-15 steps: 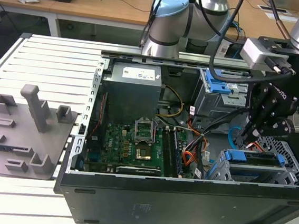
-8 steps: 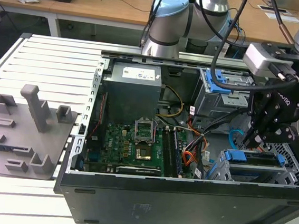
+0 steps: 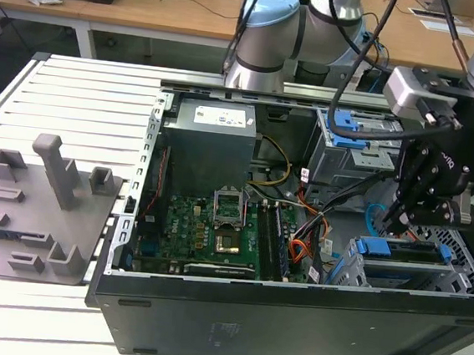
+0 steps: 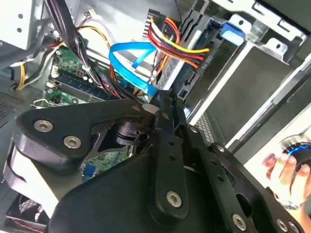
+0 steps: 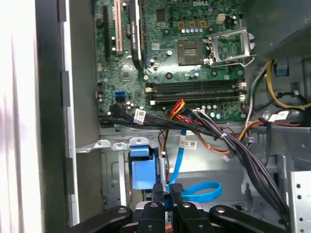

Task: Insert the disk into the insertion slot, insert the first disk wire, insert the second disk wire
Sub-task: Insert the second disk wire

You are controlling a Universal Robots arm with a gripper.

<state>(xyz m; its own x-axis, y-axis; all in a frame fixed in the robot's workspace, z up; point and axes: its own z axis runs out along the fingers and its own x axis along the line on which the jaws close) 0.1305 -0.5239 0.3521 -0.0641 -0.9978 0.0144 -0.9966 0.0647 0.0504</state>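
The disk (image 3: pixel 388 248), in its bright blue carrier, lies inside the grey insertion slot (image 3: pixel 343 276) at the case's lower corner on the exterior view's right. My gripper (image 3: pixel 398 216) hangs just above the disk's rear end. In both wrist views its fingers (image 5: pixel 158 192) are pressed together on the plug end of a light blue flat wire (image 4: pixel 127 54), whose slack loops (image 5: pixel 203 190) beside the carrier's blue end (image 5: pixel 143 167). A red, yellow and black wire bundle (image 4: pixel 181 46) runs to a black plug (image 4: pixel 192 77) at the disk's edge; whether it is seated I cannot tell.
The motherboard (image 3: pixel 207 225) and power supply (image 3: pixel 209 137) fill the case's left part. A taller grey bay with a blue latch (image 3: pixel 348 128) stands behind my gripper. Black cable bundles (image 5: pixel 228 141) cross near the slot. A person's hand (image 4: pixel 286 167) shows beyond the case. A grey fixture plate (image 3: pixel 37 209) lies outside.
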